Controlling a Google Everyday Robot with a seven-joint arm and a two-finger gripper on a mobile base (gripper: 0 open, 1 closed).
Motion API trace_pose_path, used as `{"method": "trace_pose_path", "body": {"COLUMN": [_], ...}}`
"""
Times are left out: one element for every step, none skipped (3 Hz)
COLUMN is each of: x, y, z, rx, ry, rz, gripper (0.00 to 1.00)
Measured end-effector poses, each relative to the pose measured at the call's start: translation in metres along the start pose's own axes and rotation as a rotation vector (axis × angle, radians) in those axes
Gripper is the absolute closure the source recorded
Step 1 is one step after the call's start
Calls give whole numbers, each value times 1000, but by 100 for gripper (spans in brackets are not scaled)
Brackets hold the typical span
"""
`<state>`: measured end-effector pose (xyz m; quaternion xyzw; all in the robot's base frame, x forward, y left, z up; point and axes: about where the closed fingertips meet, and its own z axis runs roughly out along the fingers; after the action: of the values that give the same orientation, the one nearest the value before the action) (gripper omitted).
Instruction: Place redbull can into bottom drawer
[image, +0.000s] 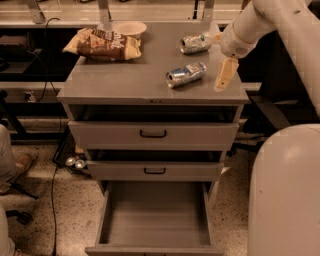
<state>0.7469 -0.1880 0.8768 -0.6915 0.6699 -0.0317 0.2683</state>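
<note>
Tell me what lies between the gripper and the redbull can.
Only bare cabinet top, in the camera view; the gripper hangs beside the redbull can.

Smooth white rounded arm (272, 20), cream tapered gripper (225, 77) over the cabinet top (125, 80), right edge.

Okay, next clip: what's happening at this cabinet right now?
A robot arm reaches in from the right, its end effector pointing down over the right side of the cabinet top. It sits just right of the redbull can and does not touch it. The can lies on its side, not picked up. The bottom drawer is pulled out, and the can is not yet in it. A second can, a chip bag and a bowl lie farther back.
</note>
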Motion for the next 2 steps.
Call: {"method": "trace_pose_path", "body": {"x": [-8, -28], "y": [-5, -5], "z": [17, 35], "rx": [-11, -50], "ry": [-40, -88], "rz": [-6, -48], "gripper": [0, 0]}}
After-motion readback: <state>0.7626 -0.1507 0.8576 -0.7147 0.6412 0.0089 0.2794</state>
